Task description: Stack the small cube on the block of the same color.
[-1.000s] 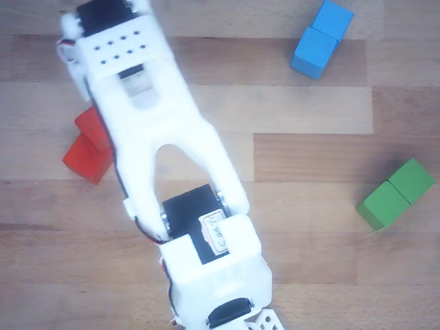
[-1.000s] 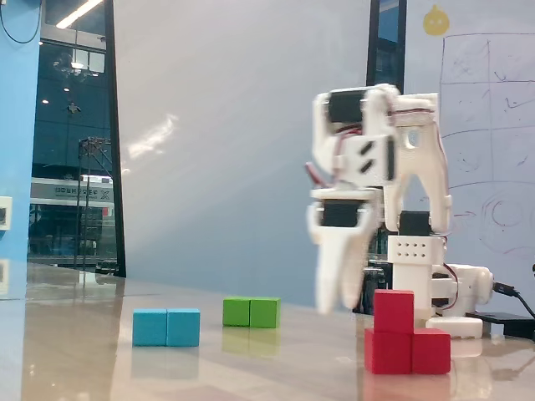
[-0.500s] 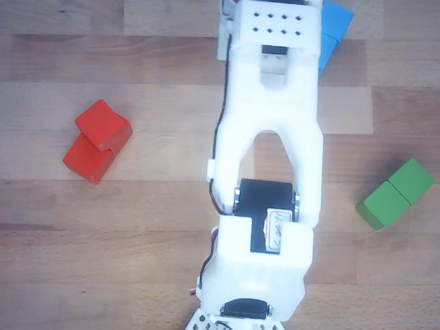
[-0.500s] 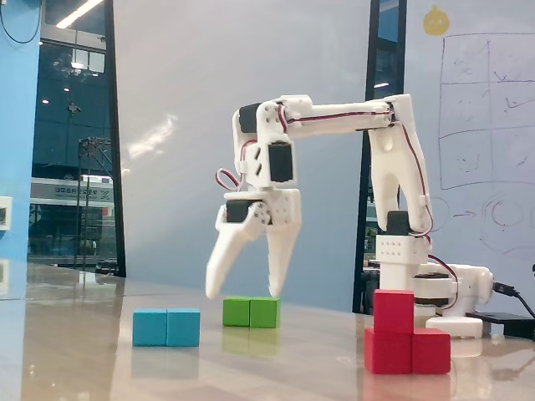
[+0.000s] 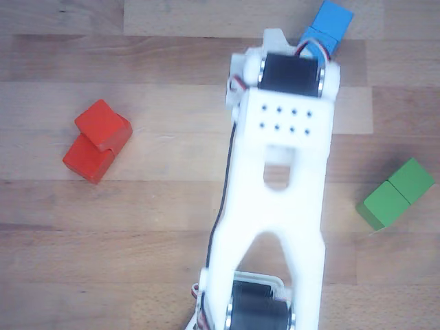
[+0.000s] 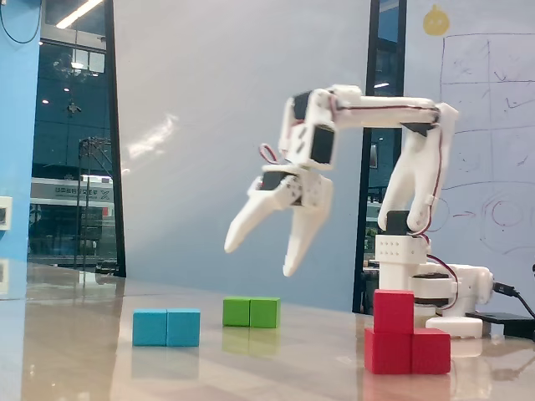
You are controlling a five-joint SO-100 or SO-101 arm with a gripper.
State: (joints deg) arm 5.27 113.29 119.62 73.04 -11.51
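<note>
End effector [image 6: 259, 259] hangs spread and empty above the bench [image 6: 75, 334], well apart from the red stack.

White arm [image 5: 275, 206] lies between the pieces in the other view, the block [image 5: 86, 161] off to its left, long axis diagonal. Small cube [image 6: 394, 310] already sits on the block's left half in the fixed view, same red-orange, edges roughly flush; the stacking looks done.
</note>
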